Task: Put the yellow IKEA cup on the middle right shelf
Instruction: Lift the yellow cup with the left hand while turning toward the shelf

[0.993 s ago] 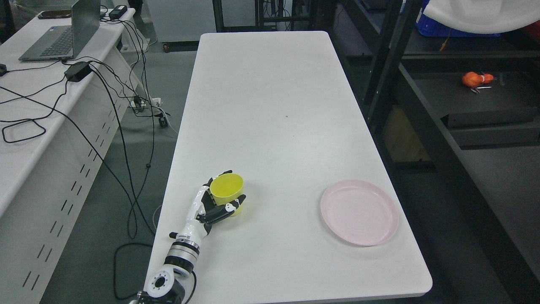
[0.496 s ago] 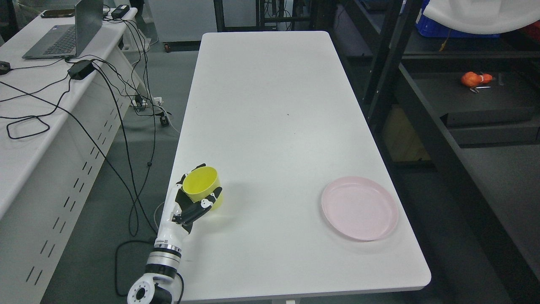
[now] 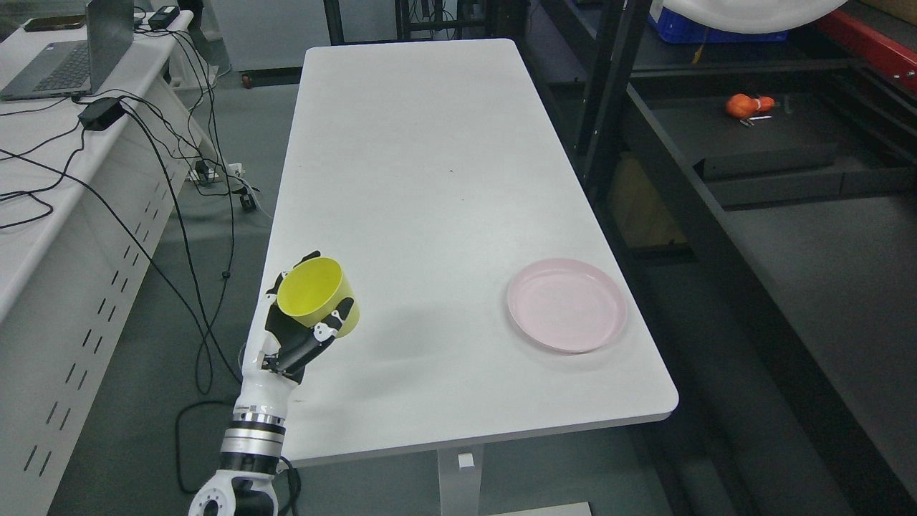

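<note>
My left hand (image 3: 304,326) is shut on the yellow cup (image 3: 315,295) and holds it lifted above the near left edge of the white table (image 3: 423,158). The cup is open side up, tilted slightly toward me. The black shelf unit (image 3: 723,154) stands to the right of the table, with dark shelf boards at several heights. My right hand is not in view.
A pink plate (image 3: 566,304) lies on the table near its right front corner. An orange object (image 3: 745,105) lies on a shelf board at the right. A white desk (image 3: 43,186) with a laptop (image 3: 68,54) and cables stands at the left.
My left hand has lifted the cup off the table and drawn it left and toward me. The camera has moved back and turned right, so the table and plate have shifted left in the picture.
</note>
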Robot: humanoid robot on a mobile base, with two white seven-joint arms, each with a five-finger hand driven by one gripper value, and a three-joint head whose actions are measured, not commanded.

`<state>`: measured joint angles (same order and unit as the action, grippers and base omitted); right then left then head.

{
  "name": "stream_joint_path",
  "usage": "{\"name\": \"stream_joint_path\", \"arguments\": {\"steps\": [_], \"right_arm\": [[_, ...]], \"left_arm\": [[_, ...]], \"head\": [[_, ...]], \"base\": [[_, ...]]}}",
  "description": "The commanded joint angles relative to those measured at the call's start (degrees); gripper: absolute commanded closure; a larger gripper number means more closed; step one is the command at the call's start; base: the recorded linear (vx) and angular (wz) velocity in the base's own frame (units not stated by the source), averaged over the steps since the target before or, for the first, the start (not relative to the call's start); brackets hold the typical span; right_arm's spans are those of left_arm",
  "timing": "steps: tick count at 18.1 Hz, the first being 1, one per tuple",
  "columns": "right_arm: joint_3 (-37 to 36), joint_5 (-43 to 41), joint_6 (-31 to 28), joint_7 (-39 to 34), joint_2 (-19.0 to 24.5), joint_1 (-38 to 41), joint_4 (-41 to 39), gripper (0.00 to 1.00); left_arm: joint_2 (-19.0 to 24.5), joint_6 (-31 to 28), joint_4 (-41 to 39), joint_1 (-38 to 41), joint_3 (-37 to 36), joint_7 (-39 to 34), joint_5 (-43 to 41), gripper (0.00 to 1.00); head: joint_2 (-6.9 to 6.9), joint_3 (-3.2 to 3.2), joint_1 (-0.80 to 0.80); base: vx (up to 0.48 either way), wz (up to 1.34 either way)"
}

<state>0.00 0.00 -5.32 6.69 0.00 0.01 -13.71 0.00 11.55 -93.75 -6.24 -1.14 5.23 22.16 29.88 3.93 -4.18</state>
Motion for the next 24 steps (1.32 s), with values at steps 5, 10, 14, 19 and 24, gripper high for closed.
{"name": "stream_joint_path", "arguments": {"steps": [5, 10, 14, 19, 24], "right_arm": [[1.0, -1.4, 0.0, 0.0, -1.0, 0.8, 0.0, 0.01], [1.0, -1.4, 0.0, 0.0, -1.0, 0.8, 0.0, 0.01], [1.0, -1.4, 0.0, 0.0, -1.0, 0.8, 0.0, 0.01], [1.0, -1.4, 0.0, 0.0, -1.0, 0.8, 0.0, 0.01], [1.0, -1.4, 0.0, 0.0, -1.0, 0.8, 0.0, 0.01]], "left_arm": [[1.0, 0.2, -6.5, 2.8, 0.9, 0.0, 0.2, 1.0], [1.0, 0.2, -6.5, 2.9, 0.9, 0.0, 0.2, 1.0], [1.0, 0.2, -6.5, 2.9, 0.8, 0.0, 0.2, 1.0], [1.0, 0.2, -6.5, 2.9, 0.5, 0.0, 0.2, 1.0], [1.0, 0.2, -6.5, 2.9, 0.4, 0.0, 0.2, 1.0]], "head": [[0.0, 0.0, 0.0], [0.0, 0.0, 0.0], [0.0, 0.0, 0.0], [0.0, 0.0, 0.0], [0.0, 0.0, 0.0]], "base": [[-0.149, -0.26], [-0.177, -0.24], [-0.206, -0.37], [-0.235, -0.58], [-0.249, -0.79]]}}
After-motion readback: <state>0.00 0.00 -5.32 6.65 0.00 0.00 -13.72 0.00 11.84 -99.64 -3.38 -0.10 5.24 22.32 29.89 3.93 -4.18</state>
